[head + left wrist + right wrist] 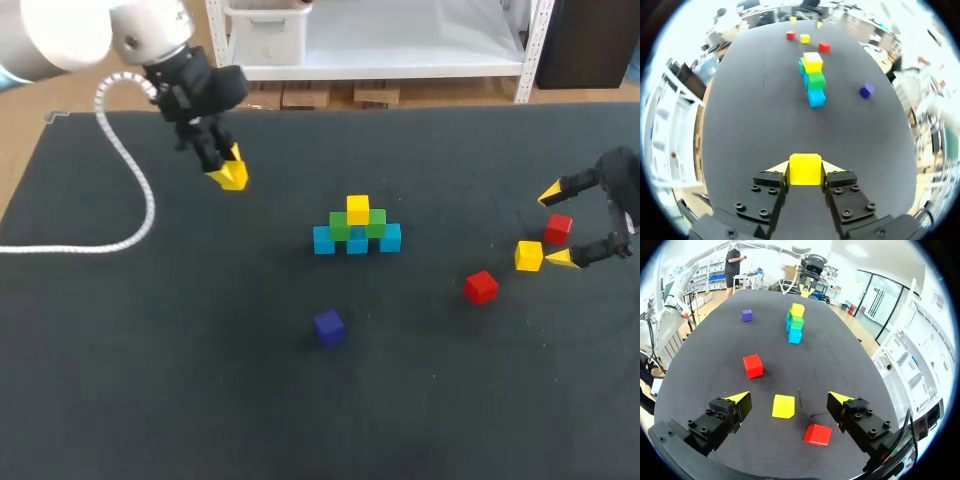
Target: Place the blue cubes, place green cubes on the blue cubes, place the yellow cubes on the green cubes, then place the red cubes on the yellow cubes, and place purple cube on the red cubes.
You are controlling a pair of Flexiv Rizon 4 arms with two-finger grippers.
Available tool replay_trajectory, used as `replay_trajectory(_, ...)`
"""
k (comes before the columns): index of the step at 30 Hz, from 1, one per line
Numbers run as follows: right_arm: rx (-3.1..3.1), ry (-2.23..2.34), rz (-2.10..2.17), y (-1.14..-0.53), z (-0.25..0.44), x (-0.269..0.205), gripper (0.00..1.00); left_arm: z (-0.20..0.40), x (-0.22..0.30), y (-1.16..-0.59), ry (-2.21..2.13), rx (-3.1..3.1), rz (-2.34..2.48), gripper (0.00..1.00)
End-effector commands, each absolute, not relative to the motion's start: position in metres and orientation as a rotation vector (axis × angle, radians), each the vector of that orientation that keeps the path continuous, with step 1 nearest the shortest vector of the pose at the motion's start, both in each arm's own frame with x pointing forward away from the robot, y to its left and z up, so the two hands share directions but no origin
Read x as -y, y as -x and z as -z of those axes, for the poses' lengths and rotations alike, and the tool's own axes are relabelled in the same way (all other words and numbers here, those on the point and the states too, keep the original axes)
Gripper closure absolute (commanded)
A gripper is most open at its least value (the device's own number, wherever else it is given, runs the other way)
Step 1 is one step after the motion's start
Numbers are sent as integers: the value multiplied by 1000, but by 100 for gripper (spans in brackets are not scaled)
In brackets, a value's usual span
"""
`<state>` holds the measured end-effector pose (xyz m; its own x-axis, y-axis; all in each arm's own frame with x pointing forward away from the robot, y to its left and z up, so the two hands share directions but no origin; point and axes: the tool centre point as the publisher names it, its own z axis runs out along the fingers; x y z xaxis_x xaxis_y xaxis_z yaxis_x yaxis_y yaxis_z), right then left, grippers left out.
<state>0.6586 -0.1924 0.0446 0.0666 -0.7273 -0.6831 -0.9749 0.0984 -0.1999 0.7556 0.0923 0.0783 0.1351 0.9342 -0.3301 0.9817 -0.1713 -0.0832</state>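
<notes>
My left gripper (228,172) hangs over the table's far left, shut on a yellow cube (805,172) held between its fingertips. In the middle stands a small pyramid: three blue cubes (357,244), two green cubes (340,226) on them, and one yellow cube (358,209) on top. My right gripper (788,399) is open at the right edge. A loose yellow cube (783,406) lies between its fingers and a red cube (817,434) lies beneath it. A second red cube (481,287) lies ahead of it. The purple cube (329,327) sits alone in front of the pyramid.
A white coiled cable (130,190) runs from my left arm across the table's left side. The black table (200,380) has free room in front and at the far right behind the pyramid.
</notes>
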Motion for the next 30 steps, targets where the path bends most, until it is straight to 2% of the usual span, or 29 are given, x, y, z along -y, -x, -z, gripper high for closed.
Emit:
replay_trajectory(1, -1710, 1680, -475, -659, -44, 193, 0, -86, -76, -724, -1993, -2023, 140, 100)
replay_trajectory(16, -1710, 1680, -475, -659, -44, 193, 0, -88, -23, -713, -1956, -2100, 55, 100)
replay_trajectory(30, -1710, 1680, -475, -659, -44, 193, 0, -90, 3, -706, -2008, -2073, 80, 100)
